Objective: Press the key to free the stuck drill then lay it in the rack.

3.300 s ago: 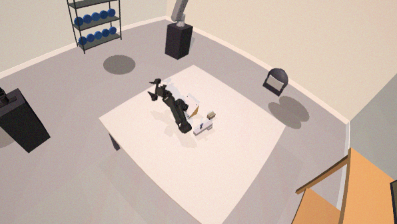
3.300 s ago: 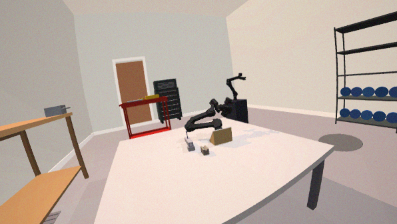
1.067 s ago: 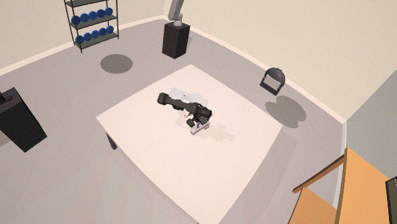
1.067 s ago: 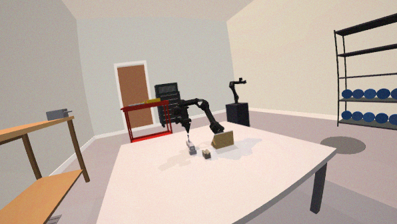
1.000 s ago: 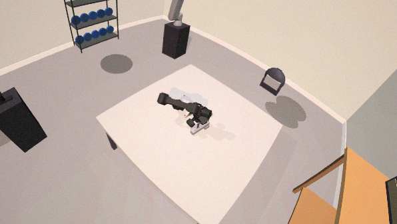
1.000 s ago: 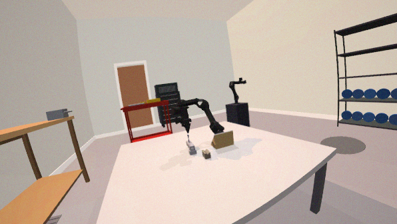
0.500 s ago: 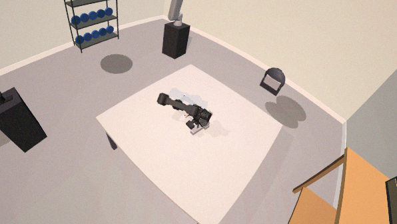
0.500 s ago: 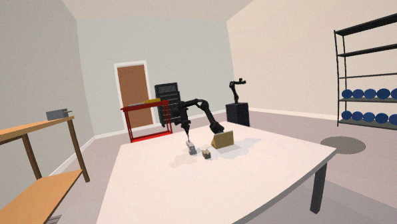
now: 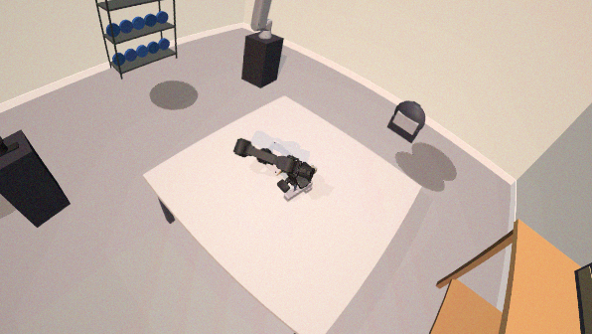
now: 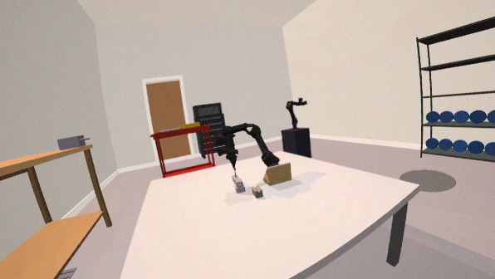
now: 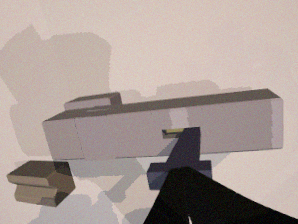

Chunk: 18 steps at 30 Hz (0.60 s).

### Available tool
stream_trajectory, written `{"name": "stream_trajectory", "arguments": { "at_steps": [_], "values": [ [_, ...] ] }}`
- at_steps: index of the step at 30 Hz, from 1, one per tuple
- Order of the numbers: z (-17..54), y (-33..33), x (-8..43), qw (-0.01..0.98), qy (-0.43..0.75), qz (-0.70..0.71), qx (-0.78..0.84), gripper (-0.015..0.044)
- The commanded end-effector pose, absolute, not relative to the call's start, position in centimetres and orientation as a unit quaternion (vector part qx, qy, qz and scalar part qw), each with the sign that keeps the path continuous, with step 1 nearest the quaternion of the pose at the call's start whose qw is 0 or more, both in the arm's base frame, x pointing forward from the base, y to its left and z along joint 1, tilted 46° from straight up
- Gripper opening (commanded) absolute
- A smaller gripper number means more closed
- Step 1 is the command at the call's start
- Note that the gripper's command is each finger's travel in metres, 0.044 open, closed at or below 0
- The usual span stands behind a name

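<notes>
A long pale grey block (image 11: 135, 132) (image 10: 238, 185) (image 9: 297, 193) lies on the table. A dark blue T-shaped key (image 11: 185, 150) (image 10: 235, 172) stands at its small slot, where a yellowish strip (image 11: 174, 131) shows. My gripper (image 11: 179, 176) (image 10: 233, 167) is shut, with nothing between its fingers, right over the key's wide top; whether they touch is not clear. I cannot make out the drill for certain. A small tan notched block (image 11: 42, 182) (image 10: 257, 191) lies beside the grey block's end. A tan wedge-shaped stand (image 10: 279, 174) is behind it; I cannot tell which is the rack.
The white table (image 9: 248, 234) (image 10: 195, 232) carries all of these. My arm (image 9: 263, 153) (image 10: 248, 125) reaches over the wedge-shaped stand. A small raised grey piece (image 11: 95, 100) sits along the long block's far side, near its left end.
</notes>
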<state>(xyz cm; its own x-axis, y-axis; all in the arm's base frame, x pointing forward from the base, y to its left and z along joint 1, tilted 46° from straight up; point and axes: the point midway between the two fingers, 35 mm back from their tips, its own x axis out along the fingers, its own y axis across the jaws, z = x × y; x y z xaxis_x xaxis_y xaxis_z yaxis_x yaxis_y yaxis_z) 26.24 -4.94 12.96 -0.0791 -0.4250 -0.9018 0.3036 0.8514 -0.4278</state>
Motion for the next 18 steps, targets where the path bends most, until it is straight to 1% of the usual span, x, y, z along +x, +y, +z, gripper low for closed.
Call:
{"name": "stream_trajectory", "arguments": {
  "at_steps": [1,18],
  "values": [
    [12.57,-4.96,25.66,0.670,0.689,-0.271,-0.047,0.0000],
    [12.57,-4.67,25.25,0.670,0.689,-0.271,-0.047,0.0000]
  ]
}}
